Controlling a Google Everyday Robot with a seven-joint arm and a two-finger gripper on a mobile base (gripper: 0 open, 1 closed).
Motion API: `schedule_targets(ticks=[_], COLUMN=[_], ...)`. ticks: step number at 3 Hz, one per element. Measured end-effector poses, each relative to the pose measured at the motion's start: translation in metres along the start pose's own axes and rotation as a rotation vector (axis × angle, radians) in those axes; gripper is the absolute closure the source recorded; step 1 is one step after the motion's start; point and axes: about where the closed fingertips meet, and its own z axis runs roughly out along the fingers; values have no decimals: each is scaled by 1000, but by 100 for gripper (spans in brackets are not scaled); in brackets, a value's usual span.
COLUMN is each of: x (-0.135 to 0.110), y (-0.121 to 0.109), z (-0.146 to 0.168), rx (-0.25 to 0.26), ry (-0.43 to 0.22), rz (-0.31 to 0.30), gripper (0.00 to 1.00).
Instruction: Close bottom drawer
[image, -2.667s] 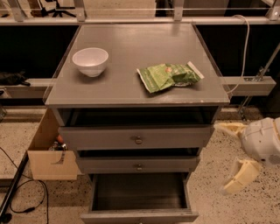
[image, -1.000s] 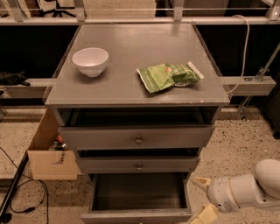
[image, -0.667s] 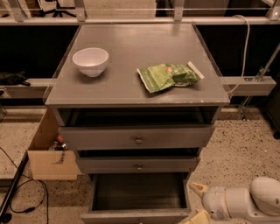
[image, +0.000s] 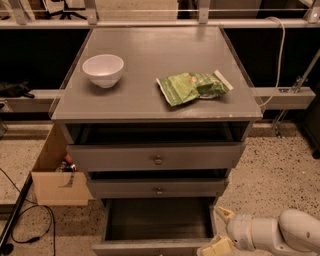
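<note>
Low at the frame's lower right, white gripper, fingers spread apart, beside the right front corner of the pulled-out bottom drawer.

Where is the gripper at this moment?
In the lower right of the camera view, the gripper is beside the right front corner of the pulled-out bottom drawer.
</note>
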Motion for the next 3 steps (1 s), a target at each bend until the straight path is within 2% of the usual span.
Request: schedule_targets(ticks=[1,2,3], x=[0,18,57], y=[0,1,-3], z=[0,14,35], rx=[0,-1,12], ry=[0,-1,7], rz=[0,26,64], gripper=[0,0,17])
